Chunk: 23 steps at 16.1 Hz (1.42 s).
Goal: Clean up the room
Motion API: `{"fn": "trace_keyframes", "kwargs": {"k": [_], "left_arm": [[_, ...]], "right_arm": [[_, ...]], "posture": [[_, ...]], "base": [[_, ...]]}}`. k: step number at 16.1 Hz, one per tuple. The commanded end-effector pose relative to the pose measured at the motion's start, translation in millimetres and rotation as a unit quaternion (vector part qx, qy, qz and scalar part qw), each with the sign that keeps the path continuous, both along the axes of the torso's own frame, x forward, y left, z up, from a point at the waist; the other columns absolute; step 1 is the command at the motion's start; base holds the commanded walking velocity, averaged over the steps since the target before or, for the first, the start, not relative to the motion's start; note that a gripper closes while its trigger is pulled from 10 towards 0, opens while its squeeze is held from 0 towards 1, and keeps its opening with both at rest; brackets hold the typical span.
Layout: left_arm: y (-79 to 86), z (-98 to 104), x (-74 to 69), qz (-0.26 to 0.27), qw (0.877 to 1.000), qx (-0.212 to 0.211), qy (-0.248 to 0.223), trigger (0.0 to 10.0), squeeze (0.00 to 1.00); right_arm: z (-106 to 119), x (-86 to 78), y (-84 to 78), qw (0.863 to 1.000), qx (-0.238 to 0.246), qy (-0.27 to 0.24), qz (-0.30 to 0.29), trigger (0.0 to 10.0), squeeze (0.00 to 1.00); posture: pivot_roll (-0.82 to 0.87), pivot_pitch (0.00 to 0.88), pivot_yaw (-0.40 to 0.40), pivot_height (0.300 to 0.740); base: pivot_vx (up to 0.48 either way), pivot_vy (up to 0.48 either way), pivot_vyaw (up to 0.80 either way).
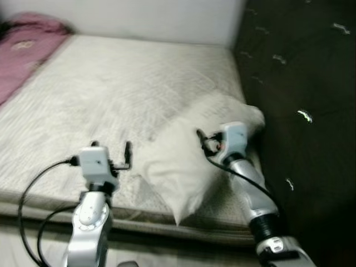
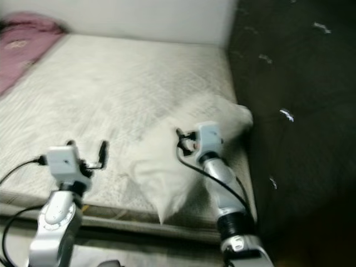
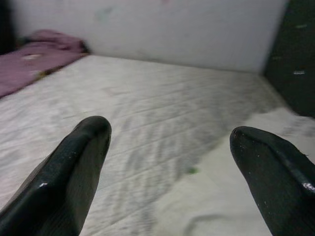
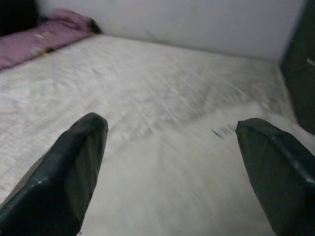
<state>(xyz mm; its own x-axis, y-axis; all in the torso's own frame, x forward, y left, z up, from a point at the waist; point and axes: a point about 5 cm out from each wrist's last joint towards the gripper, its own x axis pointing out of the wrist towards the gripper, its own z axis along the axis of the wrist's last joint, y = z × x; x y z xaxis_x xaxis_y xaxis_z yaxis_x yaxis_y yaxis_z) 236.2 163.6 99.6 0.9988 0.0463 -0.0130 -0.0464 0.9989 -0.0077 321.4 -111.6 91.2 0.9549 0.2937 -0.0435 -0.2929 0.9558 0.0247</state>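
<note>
A white pillow (image 1: 183, 150) lies crumpled on the right side of the bare mattress (image 1: 111, 83), close to the dark headboard. My right gripper (image 1: 207, 142) hovers open well above the pillow; in the right wrist view its fingers (image 4: 74, 162) spread wide above the pillow (image 4: 187, 182). My left gripper (image 1: 111, 147) is open too, held over the mattress near the front edge, just left of the pillow. The left wrist view has the pillow's edge (image 3: 221, 196) beneath the gap between its fingers (image 3: 74, 167).
A pink blanket (image 1: 22, 50) is bunched at the mattress's far left corner. A dark tufted headboard (image 1: 300, 83) runs along the right side. A white wall (image 1: 139, 16) closes off the far end. The mattress's front edge (image 1: 139, 214) is right before me.
</note>
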Motion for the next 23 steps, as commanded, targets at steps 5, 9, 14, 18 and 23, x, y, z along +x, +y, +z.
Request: {"fn": "trace_keyframes", "kwargs": {"k": [5,9,14,18,23], "left_arm": [[1.8,1.3,0.6,-0.001,1.000,-0.001,-0.002,10.0,0.00],[-0.4,3.0,1.0,-0.006,1.000,-0.006,-0.005,10.0,0.00],[-1.8,3.8,3.3,-0.021,0.999,0.030,-0.005,10.0,0.00],[0.3,9.6,0.4,-0.011,0.999,0.034,-0.023,10.0,0.00],[-3.3,11.1,-5.4,-0.016,0.999,0.033,-0.022,10.0,0.00]], "right_arm": [[1.6,0.2,5.2,1.000,-0.001,-0.001,0.006,10.0,0.00],[1.8,0.5,5.2,1.000,0.000,0.000,0.006,10.0,0.00],[0.2,0.6,4.8,1.000,0.002,0.006,0.002,10.0,0.00],[0.6,0.6,3.7,1.000,0.003,0.008,0.001,10.0,0.00],[4.1,1.8,3.9,1.000,0.001,0.005,0.003,10.0,0.00]], "posture": [[-0.05,0.000,-0.023,0.740],[-0.05,0.000,-0.023,0.740],[-0.04,0.000,-0.023,0.740],[-0.04,0.000,-0.024,0.740],[-0.03,0.000,-0.028,0.740]], "base": [[0.320,0.000,0.00],[0.250,0.000,0.00],[0.000,0.000,-0.09],[0.000,0.000,-0.53],[0.000,0.000,0.00]]}}
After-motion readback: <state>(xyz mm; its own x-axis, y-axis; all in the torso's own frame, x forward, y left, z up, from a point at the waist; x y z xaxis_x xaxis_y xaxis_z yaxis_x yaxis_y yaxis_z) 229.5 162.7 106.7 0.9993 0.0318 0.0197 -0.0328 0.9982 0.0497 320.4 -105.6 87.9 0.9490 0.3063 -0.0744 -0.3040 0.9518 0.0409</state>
